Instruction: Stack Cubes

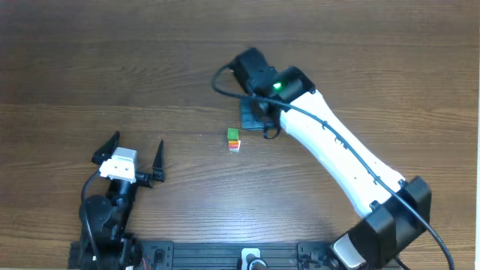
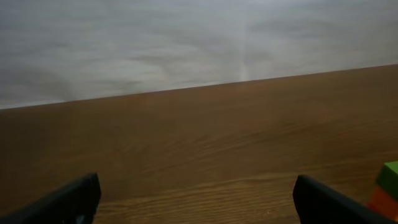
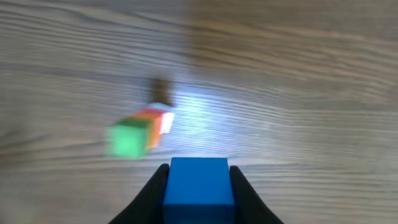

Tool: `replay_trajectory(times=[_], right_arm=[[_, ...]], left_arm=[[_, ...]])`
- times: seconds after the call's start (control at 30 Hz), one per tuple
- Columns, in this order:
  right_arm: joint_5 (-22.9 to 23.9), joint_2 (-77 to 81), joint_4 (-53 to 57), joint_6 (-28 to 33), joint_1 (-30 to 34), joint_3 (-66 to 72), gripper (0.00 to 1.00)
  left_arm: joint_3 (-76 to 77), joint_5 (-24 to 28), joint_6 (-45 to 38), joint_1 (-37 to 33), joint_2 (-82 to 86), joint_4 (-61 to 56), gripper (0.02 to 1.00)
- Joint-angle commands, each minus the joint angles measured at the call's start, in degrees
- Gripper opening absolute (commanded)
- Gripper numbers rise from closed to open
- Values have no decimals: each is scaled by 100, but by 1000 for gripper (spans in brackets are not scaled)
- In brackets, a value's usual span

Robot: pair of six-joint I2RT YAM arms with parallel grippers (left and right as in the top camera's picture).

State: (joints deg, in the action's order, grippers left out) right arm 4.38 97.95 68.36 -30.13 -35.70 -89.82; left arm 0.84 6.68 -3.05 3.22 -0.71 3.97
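A small stack of cubes (image 1: pixel 234 139) stands near the table's middle: a green cube (image 1: pixel 233 133) on top of an orange one (image 1: pixel 235 142), with a white one at the bottom. In the right wrist view the stack (image 3: pixel 138 134) lies below and off to one side, green cube (image 3: pixel 129 139) uppermost. My right gripper (image 1: pixel 259 120) hangs just right of and behind the stack, shut on a blue cube (image 3: pixel 198 187) held between its fingers. My left gripper (image 1: pixel 136 154) rests open at the front left, well apart from the stack (image 2: pixel 387 190).
Bare wooden tabletop (image 1: pixel 112 67) all around. The right arm's white link (image 1: pixel 337 150) stretches diagonally from the front right base toward the middle. A black rail (image 1: pixel 247 255) runs along the front edge.
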Motion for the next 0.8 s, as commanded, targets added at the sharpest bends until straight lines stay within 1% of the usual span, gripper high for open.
replay_trajectory(times=[0.03,0.17,0.3,0.8], right_arm=[[175,234,284,-553,-496,-627,93],[170,697,417,-866,-789,-901,86],[96,1084,518,-1167,-822,-962,82],[-157,1515,396,-1207,-811,-960,75]], left_arm=[[-48,-9,-83,20,33,-17,1000],[-48,-9,-83,20,33,-17,1000],[-48,-9,-83,20,33,-17,1000],[-48,-9,-83,20,33,-17,1000]])
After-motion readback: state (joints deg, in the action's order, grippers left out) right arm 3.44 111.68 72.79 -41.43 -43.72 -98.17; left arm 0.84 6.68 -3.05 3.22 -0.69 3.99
